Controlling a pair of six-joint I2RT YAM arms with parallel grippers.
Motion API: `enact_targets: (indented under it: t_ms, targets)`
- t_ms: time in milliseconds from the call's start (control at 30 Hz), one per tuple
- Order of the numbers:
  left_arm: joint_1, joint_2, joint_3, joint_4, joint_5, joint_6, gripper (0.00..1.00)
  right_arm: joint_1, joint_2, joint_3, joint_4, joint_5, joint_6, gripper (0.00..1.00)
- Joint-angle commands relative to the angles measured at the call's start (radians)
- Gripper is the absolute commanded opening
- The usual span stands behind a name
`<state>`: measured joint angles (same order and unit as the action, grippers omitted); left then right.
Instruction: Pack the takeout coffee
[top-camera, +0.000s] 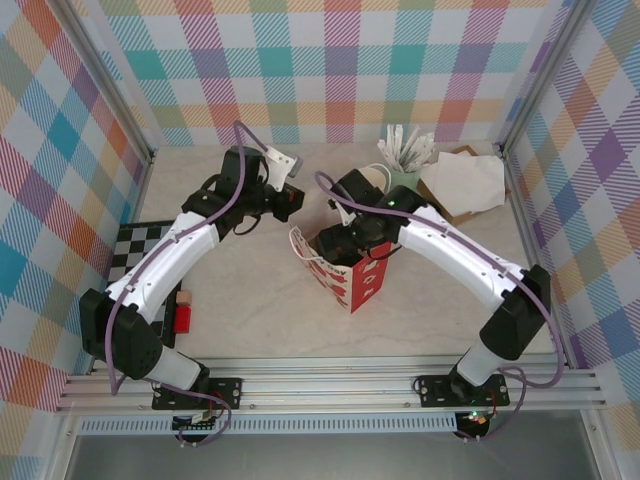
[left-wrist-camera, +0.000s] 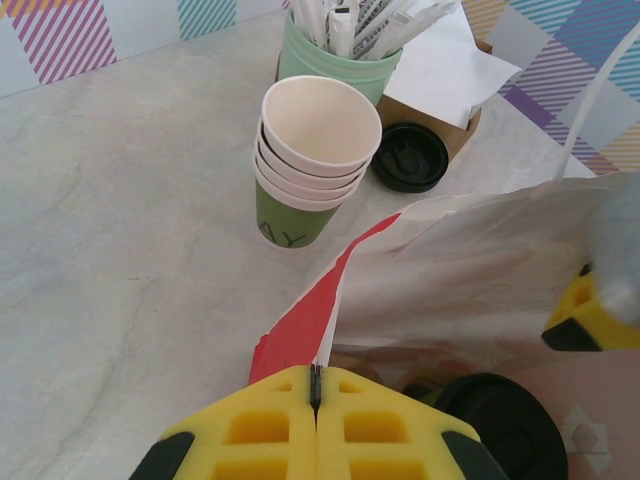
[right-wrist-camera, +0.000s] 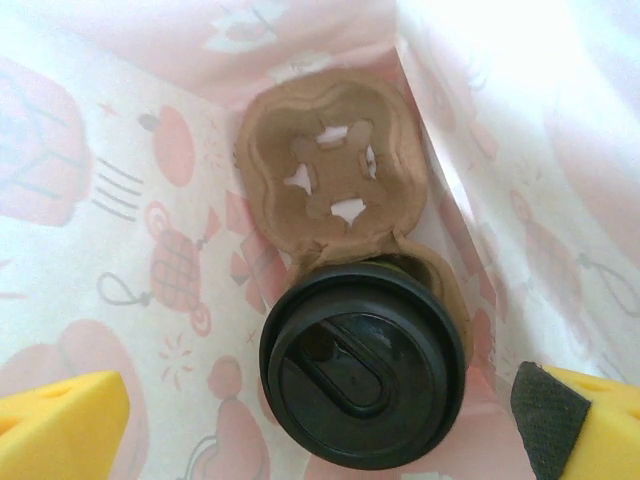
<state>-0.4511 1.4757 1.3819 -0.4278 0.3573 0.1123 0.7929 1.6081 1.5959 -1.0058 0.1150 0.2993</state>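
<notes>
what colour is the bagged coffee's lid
Black; the lid shows best in the right wrist view.

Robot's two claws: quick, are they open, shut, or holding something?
Left gripper: shut, pinching the paper bag by its edge.
Right gripper: open inside the bag, above the coffee cup, holding nothing.

I count one paper bag (left-wrist-camera: 470, 270); one takeout coffee (right-wrist-camera: 362, 365) with black lid inside it; one brown carrier (right-wrist-camera: 335, 165) with two sockets; four stacked empty cups (left-wrist-camera: 310, 150); one mint cup (left-wrist-camera: 335, 65) of sticks; one loose lid (left-wrist-camera: 410, 157).
</notes>
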Motion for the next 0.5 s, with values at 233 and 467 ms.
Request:
enact_targets:
  t_ms: [233,467]
  targets:
    - [-0.006,-0.003,0.031,-0.005,-0.052,-0.033,0.0,0.005,-0.131,-0.038,0.162,-0.052,-0.115,1.0]
    - [-0.006,-0.003,0.031,-0.011,-0.078,-0.051,0.0,0.004,-0.202,-0.07,0.234,-0.106,-0.193,1.0]
